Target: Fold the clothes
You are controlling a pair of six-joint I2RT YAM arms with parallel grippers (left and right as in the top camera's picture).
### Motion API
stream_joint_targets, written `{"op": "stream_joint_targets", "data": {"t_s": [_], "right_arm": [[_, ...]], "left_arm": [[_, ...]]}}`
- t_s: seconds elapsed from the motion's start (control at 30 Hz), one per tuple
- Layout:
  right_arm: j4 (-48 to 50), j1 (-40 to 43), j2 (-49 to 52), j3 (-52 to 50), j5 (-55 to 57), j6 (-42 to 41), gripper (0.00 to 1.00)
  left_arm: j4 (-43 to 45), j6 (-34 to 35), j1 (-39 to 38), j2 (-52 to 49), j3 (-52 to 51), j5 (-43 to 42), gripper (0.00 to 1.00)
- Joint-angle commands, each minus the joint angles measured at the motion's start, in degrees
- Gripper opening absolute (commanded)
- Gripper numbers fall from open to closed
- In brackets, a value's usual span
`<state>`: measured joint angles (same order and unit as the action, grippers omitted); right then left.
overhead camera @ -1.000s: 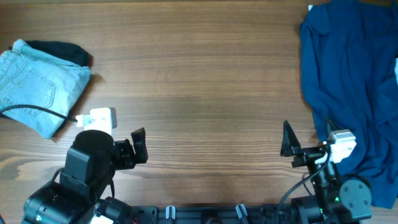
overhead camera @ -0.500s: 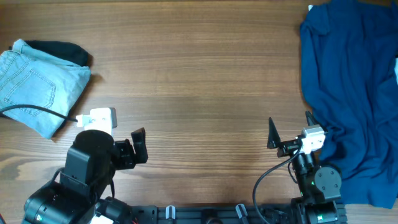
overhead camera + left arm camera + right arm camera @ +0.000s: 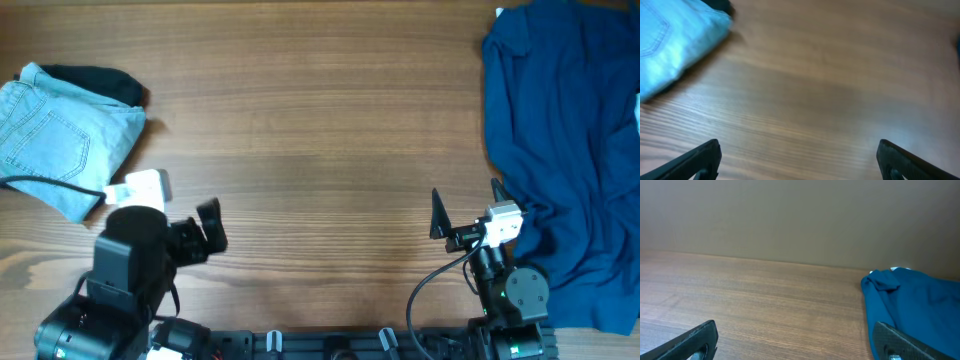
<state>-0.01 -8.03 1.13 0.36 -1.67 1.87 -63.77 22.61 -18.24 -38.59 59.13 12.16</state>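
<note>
Two released pincers: left pincer [image 3: 797, 150] near the folded denim shorts [image 3: 55, 135], right pincer [image 3: 795, 327] beside navy cloth [image 3: 560, 120].

So the shorts [image 3: 55, 135] are faded light-blue denim, small garment [image 3: 100, 82] is black, big cloth [image 3: 560, 140] is deep blue, table [image 3: 320, 120] is brown woodgrain.

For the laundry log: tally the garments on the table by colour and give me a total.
Light-blue denim shorts: 1
Black garment: 1
Dark navy-blue garment: 1
Total: 3
</note>
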Motion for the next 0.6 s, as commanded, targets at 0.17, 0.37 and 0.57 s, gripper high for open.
{"op": "stream_joint_targets", "data": {"t_s": [0.17,0.37,0.57], "right_arm": [[0.2,0.1,0.2,0.0,-0.7,1.1,1.00],[0.2,0.1,0.2,0.0,-0.7,1.1,1.00],[0.2,0.1,0.2,0.0,-0.7,1.1,1.00]], "left_arm": [[25.0,-2.4,17.4,20.5,-31.5,-3.5,1.00],[50.0,-21.5,19.8,34.5,-50.9,-14.4,1.00],[56.0,-25.4,19.8,38.4,-57.1,-16.2,1.00]]}}
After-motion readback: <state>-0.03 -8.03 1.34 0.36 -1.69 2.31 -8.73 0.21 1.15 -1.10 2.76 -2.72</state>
